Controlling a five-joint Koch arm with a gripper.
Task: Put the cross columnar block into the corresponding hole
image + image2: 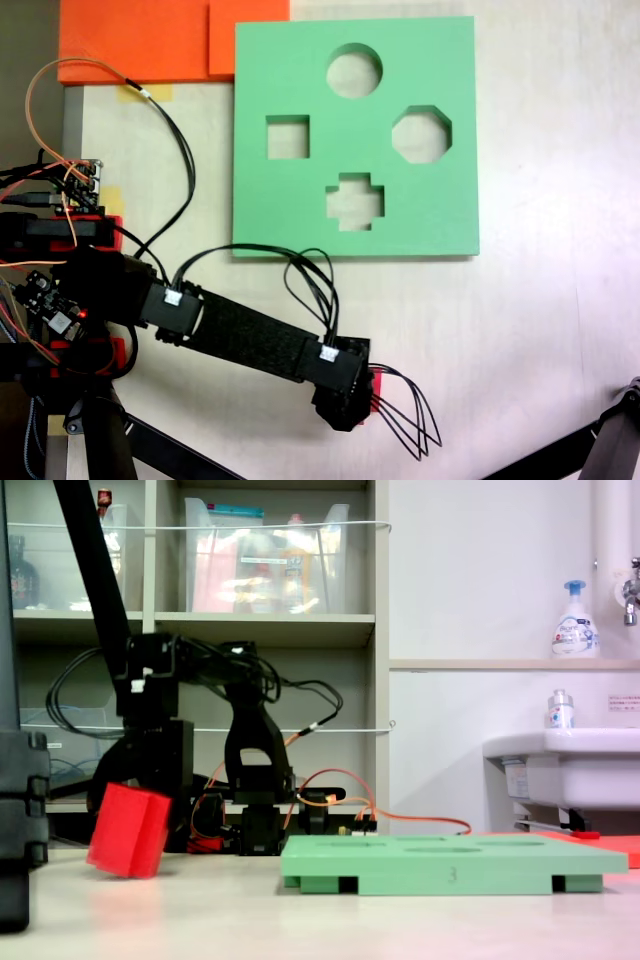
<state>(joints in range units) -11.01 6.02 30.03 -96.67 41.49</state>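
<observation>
The green foam board (300,200) lies flat at the upper middle of the table, and the corresponding hole (355,201), plus-shaped, is nearest its front edge. My gripper (358,405) hangs well in front of the board, shut on the cross columnar block (376,393), which shows there as a red sliver under the black jaws. From table level the red block (128,832) is tilted, one corner low near the tabletop, with the gripper (152,778) above and behind it. It sits left of the board (450,865).
The board also has round (354,70), square (287,137) and octagonal (421,134) cutouts. Orange foam sheets (140,40) lie at the back left. The arm's base and wiring (70,290) occupy the left edge. A black stand leg (600,450) crosses the front right corner.
</observation>
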